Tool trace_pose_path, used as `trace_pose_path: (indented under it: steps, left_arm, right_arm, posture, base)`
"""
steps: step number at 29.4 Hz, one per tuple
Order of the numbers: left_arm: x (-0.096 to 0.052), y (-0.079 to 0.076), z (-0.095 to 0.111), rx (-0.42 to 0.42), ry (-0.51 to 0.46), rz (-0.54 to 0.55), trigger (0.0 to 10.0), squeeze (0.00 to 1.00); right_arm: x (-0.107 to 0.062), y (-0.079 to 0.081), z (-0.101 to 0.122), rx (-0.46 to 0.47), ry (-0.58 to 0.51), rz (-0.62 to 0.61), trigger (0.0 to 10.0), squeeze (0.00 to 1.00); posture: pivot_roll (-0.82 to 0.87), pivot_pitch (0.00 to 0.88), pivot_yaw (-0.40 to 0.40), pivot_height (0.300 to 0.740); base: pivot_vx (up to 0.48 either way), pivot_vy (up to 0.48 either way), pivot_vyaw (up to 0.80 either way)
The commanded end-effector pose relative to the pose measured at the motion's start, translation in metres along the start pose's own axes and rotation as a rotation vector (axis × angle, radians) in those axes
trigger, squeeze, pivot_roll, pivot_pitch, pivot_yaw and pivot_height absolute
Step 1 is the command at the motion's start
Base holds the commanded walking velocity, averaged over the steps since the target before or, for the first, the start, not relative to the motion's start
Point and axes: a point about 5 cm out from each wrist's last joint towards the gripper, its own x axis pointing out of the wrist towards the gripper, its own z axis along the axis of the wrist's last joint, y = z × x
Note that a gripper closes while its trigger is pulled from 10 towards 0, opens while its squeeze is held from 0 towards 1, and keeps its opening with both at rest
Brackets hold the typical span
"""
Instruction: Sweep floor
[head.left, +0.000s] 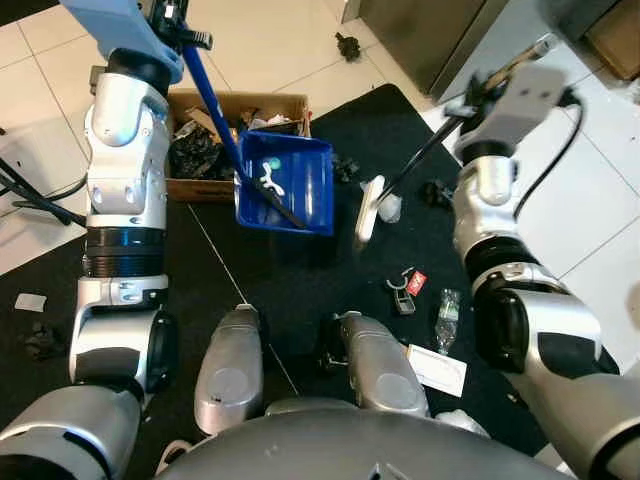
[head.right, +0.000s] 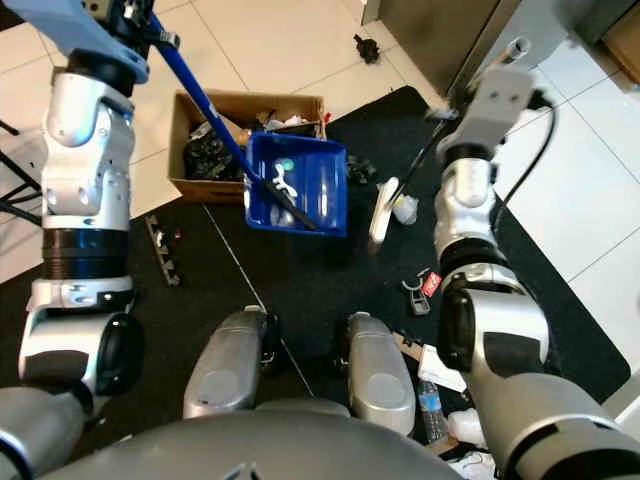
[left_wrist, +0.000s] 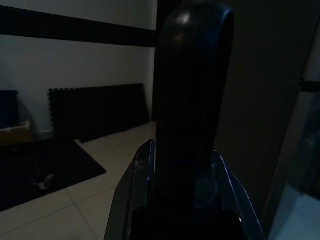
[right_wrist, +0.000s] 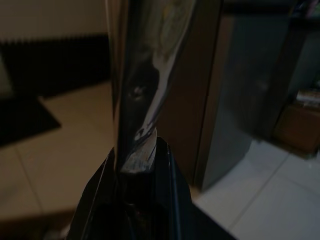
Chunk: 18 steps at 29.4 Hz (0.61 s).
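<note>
At the far left, a scrap of paper (head.left: 29, 301) and a dark crumpled piece (head.left: 40, 342) are seen on the black mat (head.left: 300, 280). The left gripper (head.left: 165, 25) is raised at the top of the head views, and its fingers are closed around the blue handle (head.left: 215, 105) of the dustpan (head.left: 290, 180); in the left wrist view a dark rounded grip (left_wrist: 192, 100) is seen clamped between the two fingers (left_wrist: 130, 195). The handle is slanted down to the blue dustpan, which is set on the mat just in front of a cardboard box (head.left: 190, 150) filled with dark rubbish. White scraps (head.left: 270, 183) are held inside the pan. To the right of the pan, a pale brush head (head.left: 368, 210) is rested on the mat, joined to a thin dark stick (head.left: 420, 155) that is gripped by the right gripper (head.left: 490, 80); in the right wrist view the stick (right_wrist: 142, 75) is pinched tight between the fingers (right_wrist: 162, 165). Crumpled white litter (head.left: 390, 207) lies touching the brush head. Nearer the robot's legs, a red-and-grey item (head.left: 406, 287), a clear plastic bottle (head.left: 447, 318) and a white card (head.left: 437, 369) are scattered on the mat. A dark lump (head.left: 348, 45) is left on the pale tiles (head.left: 280, 50) beyond.
</note>
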Motion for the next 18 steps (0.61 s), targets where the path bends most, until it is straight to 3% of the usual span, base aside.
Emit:
trace_pose_path:
  steps: [1,6,18]
  left_arm:
    - [0.004,-0.009,0.013,-0.041,-0.058,-0.024,10.0,0.00]
    - [0.005,-0.014,0.018,-0.077,-0.066,-0.046,10.0,0.00]
    - [0.013,-0.018,0.017,-0.108,-0.058,-0.062,10.0,0.00]
  right_arm:
    - [0.006,-0.005,0.016,0.025,-0.091,-0.021,10.0,0.00]
    - [0.005,-0.011,0.038,-0.022,-0.222,-0.021,10.0,0.00]
    - [0.001,-0.010,0.048,-0.038,-0.270,-0.013,10.0,0.00]
  posture:
    - [0.17,0.000,-0.031,0.740]
    - [0.15,0.000,-0.012,0.740]
    - [0.12,0.000,0.014,0.740]
  base:
    - [0.000,0.000,0.00]
    - [0.000,0.000,0.00]
    - [0.000,0.000,0.00]
